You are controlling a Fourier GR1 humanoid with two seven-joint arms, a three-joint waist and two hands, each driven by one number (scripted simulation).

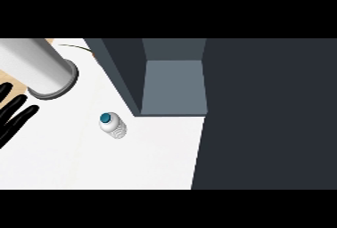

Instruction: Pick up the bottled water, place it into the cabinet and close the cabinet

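Note:
The bottled water (113,125), a small clear ribbed bottle with a blue cap, stands upright on the white counter (99,164), just left of the cabinet's front corner. The dark grey cabinet (121,71) is open, and its lighter inner shelf (172,87) shows bare. Its door (266,116) is a wide dark panel filling the right side. My left hand (14,116) shows at the left edge with straight fingers, well to the left of the bottle and apart from it; a grey cylinder (36,64) crosses the upper left corner. My right hand does not show.
A strip of tan surface (13,85) lies at the far left beside the grey cylinder. White counter stretches below and left of the bottle, up to the door's edge.

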